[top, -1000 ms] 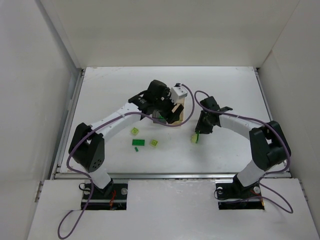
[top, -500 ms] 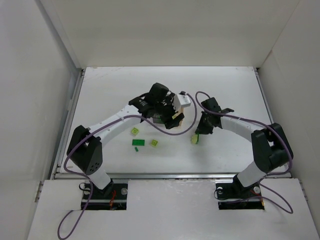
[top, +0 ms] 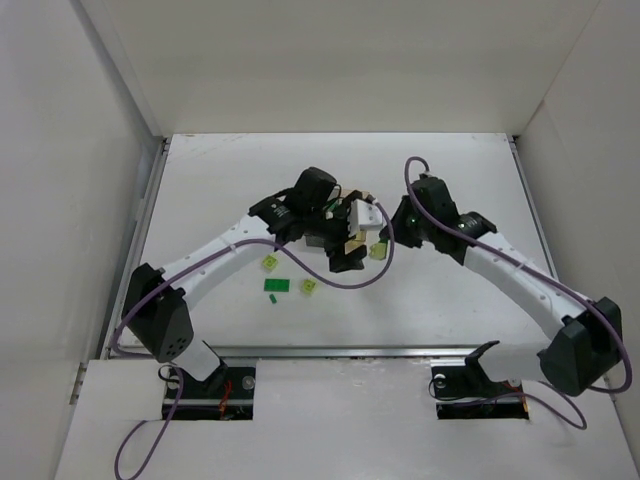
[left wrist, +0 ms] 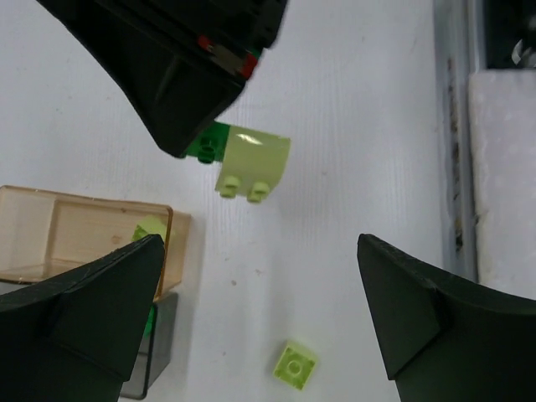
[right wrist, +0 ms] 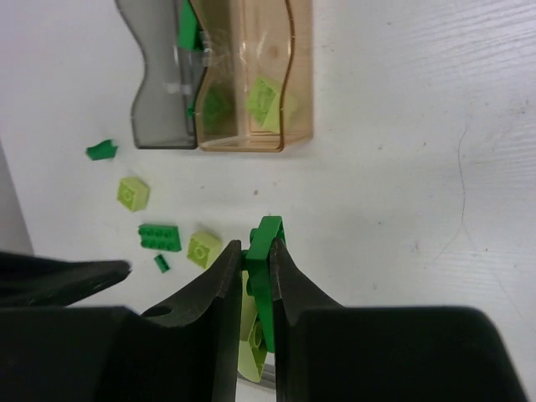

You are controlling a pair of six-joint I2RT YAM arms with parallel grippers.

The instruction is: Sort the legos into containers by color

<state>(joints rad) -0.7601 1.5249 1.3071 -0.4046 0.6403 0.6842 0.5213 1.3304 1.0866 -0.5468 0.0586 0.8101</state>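
Dark green plastic shows between the closed fingers of the right gripper (right wrist: 255,251). It pinches a dark green brick (right wrist: 266,239) by its edge, lifted off the table (right wrist: 402,126). A lime brick (left wrist: 254,165) appears stuck to that brick's side and hangs outside the grip. The left gripper (left wrist: 260,251) stands wide open and empty just beside the carried pair, near the bins.

The pale tan bin (right wrist: 297,75) and the smoky grey bin (right wrist: 142,92) sit joined side by side, not far from the raised bricks. A lime piece lies in the tan one. Green also shows at the shared wall, but which side it lies on cannot be told. Several loose legos (right wrist: 159,237) lie on the table close to the bins.

The main risk is the joined pair: if it is released as one, either bin would receive a wrong colour. The lime brick seems to cling only by its side, so it could break off in transit and bounce wide. With both arms crowded around the bins, a careless swing could knock the grippers together or shove the light bins.
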